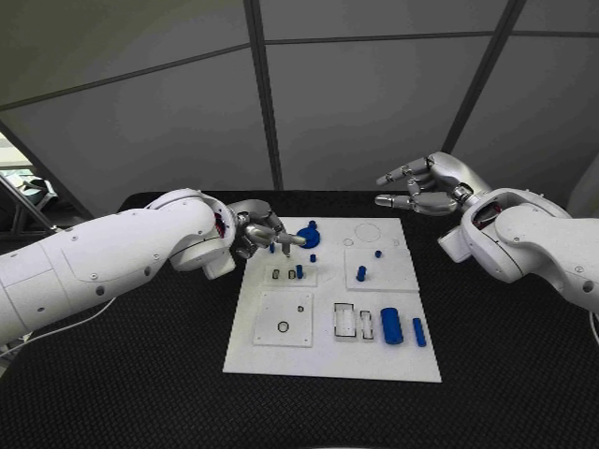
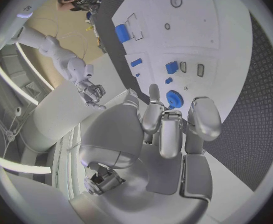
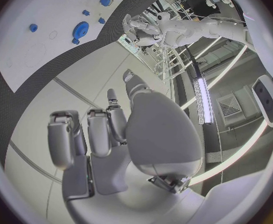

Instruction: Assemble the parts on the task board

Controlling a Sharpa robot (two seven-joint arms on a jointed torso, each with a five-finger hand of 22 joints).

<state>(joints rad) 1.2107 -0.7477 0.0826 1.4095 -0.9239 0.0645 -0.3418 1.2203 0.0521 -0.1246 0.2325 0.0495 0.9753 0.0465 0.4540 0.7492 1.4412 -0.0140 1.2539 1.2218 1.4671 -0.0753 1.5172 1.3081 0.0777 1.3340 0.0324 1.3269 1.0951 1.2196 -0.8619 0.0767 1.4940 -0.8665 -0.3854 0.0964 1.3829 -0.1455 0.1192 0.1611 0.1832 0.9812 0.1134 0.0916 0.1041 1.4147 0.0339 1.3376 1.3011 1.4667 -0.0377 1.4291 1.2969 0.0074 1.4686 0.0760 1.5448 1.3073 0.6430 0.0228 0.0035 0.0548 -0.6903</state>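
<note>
- The left hand [image 1: 262, 234] has its fingers [image 2: 163, 127] curled over the far left part of the board [image 1: 333, 355], fingertips just beside the blue gear [image 1: 309, 238]. The head view suggests a fingertip may be touching a small part there, but I cannot tell whether anything is actually pinched.
- The right hand [image 1: 428, 184] hangs above the table beyond the board's far right corner, fingers loosely bent and apart, grasping nothing.
- The gear sits near the board's far edge, seen in the left wrist view [image 2: 174, 99] right ahead of the fingertips.
- Small blue pegs [image 1: 360, 273] stand in the middle plates; a blue cylinder [image 1: 391, 325] and a thin blue pin [image 1: 418, 331] lie on the near right of the board.
- Risks from here, as I judge them:
  - The left fingertips crowd the gear and the small pegs beside it; a slightly off descent could knock a peg over or push the gear off its seat.
  - If a part is held only by fingertips, it could tilt and jam on entering its hole.
  - The lying cylinder could roll if the board is nudged.
</note>
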